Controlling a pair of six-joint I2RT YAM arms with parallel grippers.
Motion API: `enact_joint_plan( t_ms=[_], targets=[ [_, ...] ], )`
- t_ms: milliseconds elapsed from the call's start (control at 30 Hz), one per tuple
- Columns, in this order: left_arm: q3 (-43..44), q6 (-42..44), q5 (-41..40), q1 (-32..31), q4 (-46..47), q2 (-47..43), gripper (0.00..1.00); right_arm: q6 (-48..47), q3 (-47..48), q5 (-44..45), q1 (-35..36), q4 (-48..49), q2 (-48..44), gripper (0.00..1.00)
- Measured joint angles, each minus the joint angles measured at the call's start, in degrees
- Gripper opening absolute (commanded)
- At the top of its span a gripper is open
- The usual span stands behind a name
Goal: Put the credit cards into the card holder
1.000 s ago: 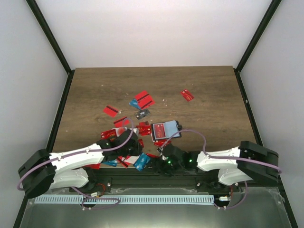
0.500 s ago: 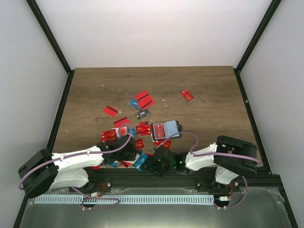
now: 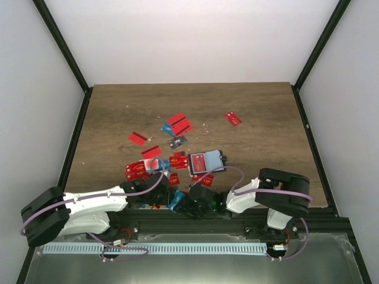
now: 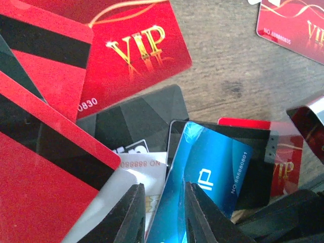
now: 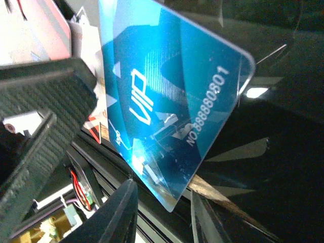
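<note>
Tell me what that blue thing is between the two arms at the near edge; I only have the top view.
Observer: A blue card, printed VIP with a number.
Operator: Is it gripped on the right?
Observer: In the right wrist view its lower corner sits inside the right claw; whether it's pinched, I can't tell.
Operator: And on the left?
Observer: No end of it sits inside the left claw.

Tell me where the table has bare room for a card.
Bare wood: the right side of the table, between the lone red card, the card holder and the right edge; also the far strip by the back wall. Crowded: the credit cards left of the holder.
</note>
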Motion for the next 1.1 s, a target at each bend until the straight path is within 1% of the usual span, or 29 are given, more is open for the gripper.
enact_joint_plan(
  t_ms=[67, 333, 633, 767, 867, 1000, 1100],
  targets=[
    [-0.5, -0.4, 0.2, -0.6, 0.5, -0.6, 0.25, 0.2, 0.0, 0.2, 0.0, 0.3, 0.2, 0.24],
    [-2.4, -2.3, 1.6, -2.3, 1.3, -2.9, 0.25, 0.4, 0.0, 1.4, 0.3, 0.0, 0.0, 0.18],
    [-3.7, -3.2, 2.3, -2.3, 1.6, -4.9, 0.24, -2.0, 0.0, 1.7, 0.3, -0.2, -0.7, 0.02],
    [-3.7, -3.2, 2.1, -2.4, 0.8, -6.1, 0.25, -3.7, 0.1, 1.4, 0.2, 1.6, -1.7, 0.01],
    [-2.9, -3.2, 0.9, -2.6, -2.4, -8.5, 0.28, -5.4, 0.5, 0.9, -0.2, 1.7, -2.0, 0.01],
    [1.2, -2.8, -2.8, -2.5, -7.8, -11.9, 0.32, -8.9, 0.5, -0.5, -1.4, -0.7, -4.4, 0.01],
    [5.6, -1.8, -6.4, -2.4, -11.1, -13.9, 0.35, -13.7, 0.5, -3.1, -4.2, -3.5, -8.7, 0.01]
  ],
)
